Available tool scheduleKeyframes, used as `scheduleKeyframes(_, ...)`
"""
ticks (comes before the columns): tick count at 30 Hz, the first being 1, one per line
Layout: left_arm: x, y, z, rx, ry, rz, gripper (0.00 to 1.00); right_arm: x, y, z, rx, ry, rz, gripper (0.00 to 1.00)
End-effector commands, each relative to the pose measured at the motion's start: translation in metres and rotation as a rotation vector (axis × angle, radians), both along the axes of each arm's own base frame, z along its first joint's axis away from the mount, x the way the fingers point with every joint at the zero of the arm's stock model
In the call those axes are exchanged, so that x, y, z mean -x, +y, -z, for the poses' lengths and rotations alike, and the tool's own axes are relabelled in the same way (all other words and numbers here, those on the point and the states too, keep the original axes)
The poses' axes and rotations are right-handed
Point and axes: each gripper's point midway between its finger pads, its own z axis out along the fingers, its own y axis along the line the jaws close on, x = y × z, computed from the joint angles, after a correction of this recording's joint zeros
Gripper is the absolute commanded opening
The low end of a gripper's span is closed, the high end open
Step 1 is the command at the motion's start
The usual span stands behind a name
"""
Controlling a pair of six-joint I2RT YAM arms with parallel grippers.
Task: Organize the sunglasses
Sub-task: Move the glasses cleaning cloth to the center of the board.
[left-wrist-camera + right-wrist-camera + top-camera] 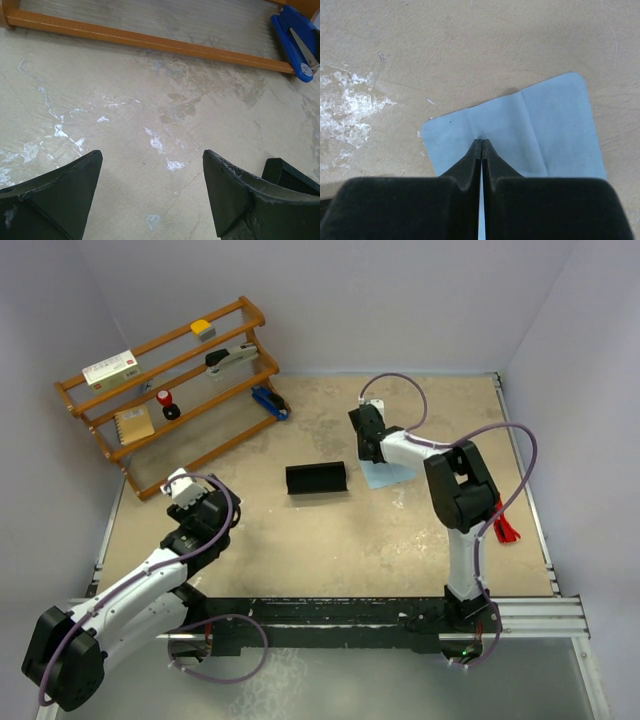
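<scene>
Over on the right of the overhead view, the red sunglasses [505, 530] are lying folded on the counter [330, 540], close by the right arm's trailing cable and well apart from both hands. Right hand [481, 142] is up in the middle of the frame, fingers pressed together with hardly a sliver between them, tips down on the pale blue cloth [545, 130]. There's a tiny pucker in the fabric right at the tips, but I cannot tell whether any cloth is actually caught. The cloth lies flat with one crease running across it, and most of it spreads to the right of the tips in the wrist view. Just left of it in the overhead view sits the black case [316, 478], apart from the cloth. Left hand [152, 155] is low at the left, fingers spread wide with only bare, scuffed counter between them. It faces the wooden rack [160, 390] in the upper left, whose bottom rail crosses the top of its wrist view, with a blue tool [295, 40] at the rack's right end
</scene>
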Motion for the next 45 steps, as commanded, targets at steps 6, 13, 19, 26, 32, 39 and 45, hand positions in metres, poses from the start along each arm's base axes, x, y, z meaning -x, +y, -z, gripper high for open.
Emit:
scheduleKeyframes(6,-0.006,-0.006,-0.007,0.008,-0.024,0.017,0.79,0.035,0.004,0.004,-0.08,0.03,0.01,0.0)
scheduleKeyframes(13,-0.007,-0.005,-0.009,0.008,-0.031,0.01,0.79,0.069,0.022,0.003,-0.073,0.038,-0.037,0.0)
scheduleKeyframes(19,-0.006,-0.003,-0.009,0.005,-0.031,0.004,0.79,0.099,0.03,0.006,-0.08,0.055,-0.061,0.0)
scheduleKeyframes(26,-0.004,-0.002,-0.012,0.008,-0.038,-0.001,0.79,0.132,0.027,0.016,-0.092,0.088,-0.071,0.0)
scheduleKeyframes(32,-0.004,0.0,-0.014,0.008,-0.044,-0.007,0.79,0.166,0.028,0.024,-0.089,0.113,-0.094,0.0)
scheduleKeyframes(39,-0.005,0.0,-0.016,0.007,-0.047,-0.011,0.79,0.201,0.038,0.027,-0.105,0.123,-0.127,0.0)
scheduleKeyframes(45,-0.004,0.001,-0.019,0.005,-0.05,-0.016,0.79,0.23,0.047,0.029,-0.119,0.139,-0.156,0.0)
